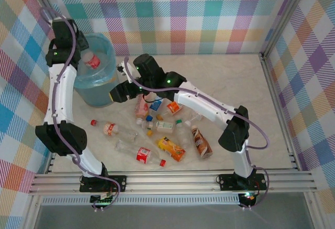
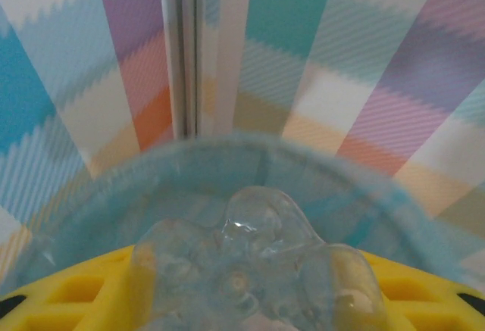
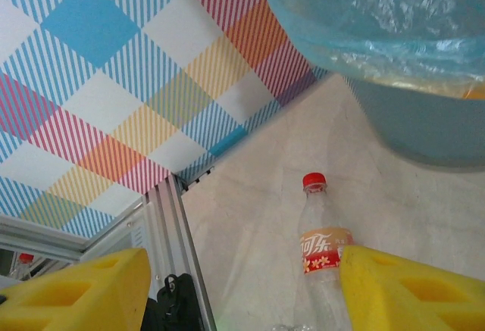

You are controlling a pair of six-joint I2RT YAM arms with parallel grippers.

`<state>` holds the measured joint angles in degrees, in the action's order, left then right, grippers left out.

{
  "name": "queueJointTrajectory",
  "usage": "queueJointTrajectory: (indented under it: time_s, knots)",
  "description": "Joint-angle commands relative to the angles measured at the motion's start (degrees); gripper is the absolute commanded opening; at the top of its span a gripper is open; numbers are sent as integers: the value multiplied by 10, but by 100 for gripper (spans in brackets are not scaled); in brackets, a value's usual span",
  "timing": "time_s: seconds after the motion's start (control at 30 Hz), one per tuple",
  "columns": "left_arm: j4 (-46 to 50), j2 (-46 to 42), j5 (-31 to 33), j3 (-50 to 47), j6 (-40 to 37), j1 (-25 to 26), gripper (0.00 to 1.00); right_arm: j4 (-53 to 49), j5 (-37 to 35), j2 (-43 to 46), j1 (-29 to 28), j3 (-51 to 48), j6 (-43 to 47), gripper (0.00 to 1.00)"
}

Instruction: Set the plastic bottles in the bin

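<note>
Currently the left gripper [image 2: 246, 291] is closed partway on a clear bottle [image 1: 92, 60]. The bottle's lobed base shows between the yellow fingers [image 2: 68, 297] in the left wrist view. The bottle hangs over the mouth of the bin [image 1: 89, 94], inside the rim, with the blue liner [image 2: 227, 172] straight beyond it. I judge the coming move to be a release: the bin lies directly below the load, so the left arm needs no further travel.

The right gripper [image 3: 244, 270] hovers beside the bin wall with its jaws apart and nothing between them. A red-capped bottle [image 3: 322, 248] lies flat on the table [image 1: 235, 82] ahead of it, near its right finger, with the long axis running away from the tool and the cap at the far end. The other bottles [image 1: 167, 134] lie scattered near the right arm, which makes it the better candidate for the following pick.
</note>
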<state>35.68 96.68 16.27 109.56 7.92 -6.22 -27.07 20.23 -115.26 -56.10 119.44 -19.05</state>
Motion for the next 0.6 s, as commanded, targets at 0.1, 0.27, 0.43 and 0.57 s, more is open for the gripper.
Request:
queueJointTrajectory:
  time_s: [0.1, 0.27, 0.43, 0.57]
  knots:
    - [-45, 6, -43, -89, -14, -7, 31, -3, -10, 26, -7, -64, -21, 68]
    - [-16, 47, -51, -82, -20, -7, 39, -13, -16, 34, -6, -84, -16, 68]
    - [-6, 57, -55, -71, -22, -7, 69, -18, -26, 45, -7, -87, -5, 69]
    - [17, 56, -56, -38, -25, -7, 79, -19, -28, 51, -7, -84, -4, 69]
